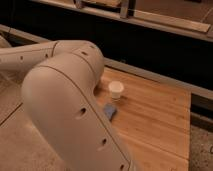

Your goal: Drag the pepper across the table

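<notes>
I see the wooden plank table (155,117) carrying a white cup (115,90), upright, and a blue block (110,110) lying just beside it, partly behind the arm (65,100). The gripper is outside my view.

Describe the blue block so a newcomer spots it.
With the pincer out of view, find the wooden table beside the big white arm. A small block lies at the arm's edge. Unlike the white round cup behind it, it is blue.
</notes>
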